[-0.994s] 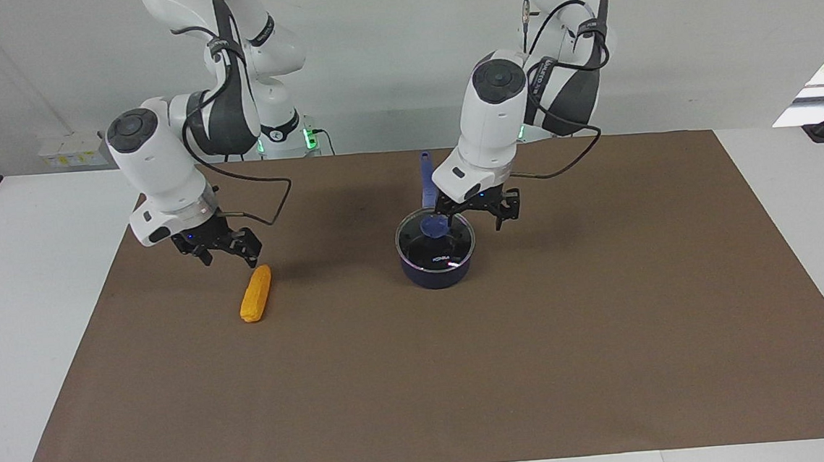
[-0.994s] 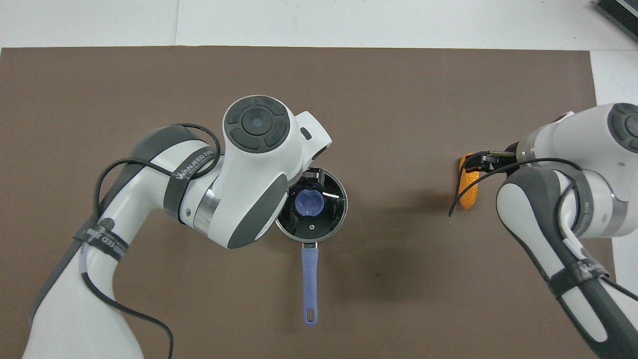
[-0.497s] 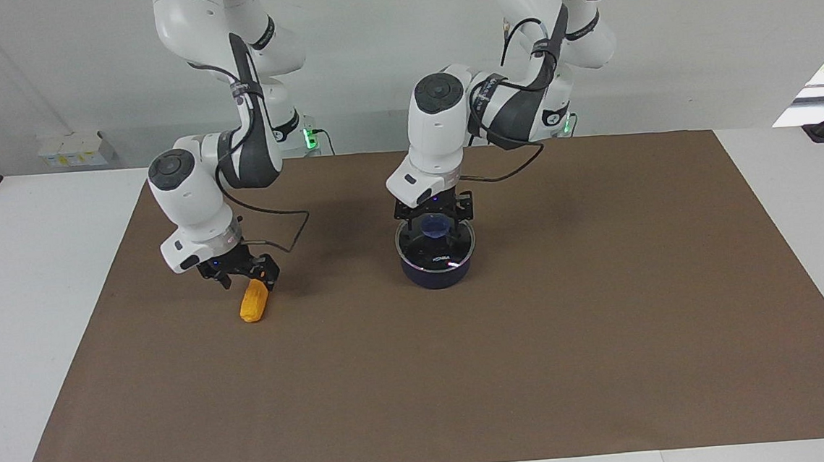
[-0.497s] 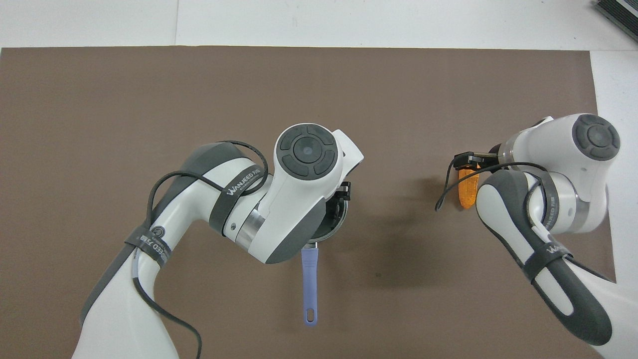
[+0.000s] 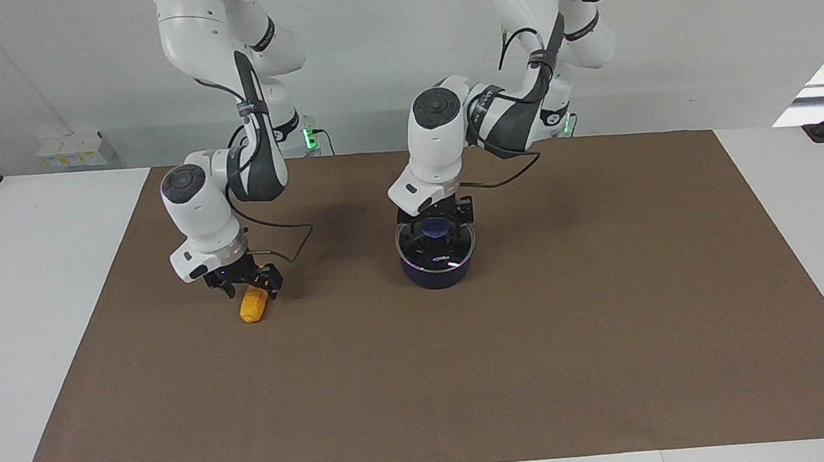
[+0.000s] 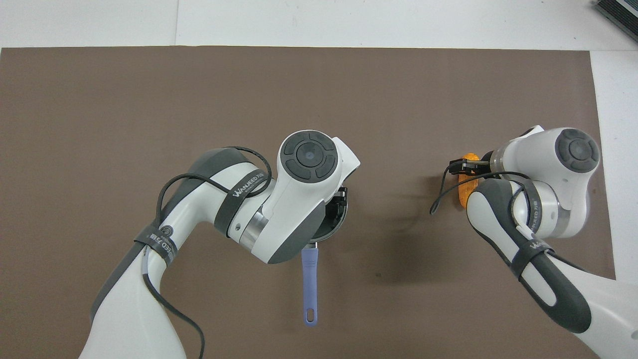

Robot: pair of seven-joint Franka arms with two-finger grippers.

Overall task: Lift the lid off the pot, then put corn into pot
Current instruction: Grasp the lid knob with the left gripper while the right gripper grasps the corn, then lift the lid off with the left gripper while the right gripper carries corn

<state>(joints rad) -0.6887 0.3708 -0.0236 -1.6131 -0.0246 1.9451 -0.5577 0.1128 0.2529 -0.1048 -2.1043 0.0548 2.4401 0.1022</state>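
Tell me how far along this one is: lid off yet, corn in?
Nothing is done yet. The lid sits on the pot, and the corn lies on the mat toward the right arm's end. In hand: the left gripper, open, is at the lid's knob; the right gripper, open, is down over the corn. Both steps remain.

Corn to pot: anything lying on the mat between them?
Nothing. In the facing view the brown mat is bare between the corn and the pot, apart from shadow. The overhead view agrees.
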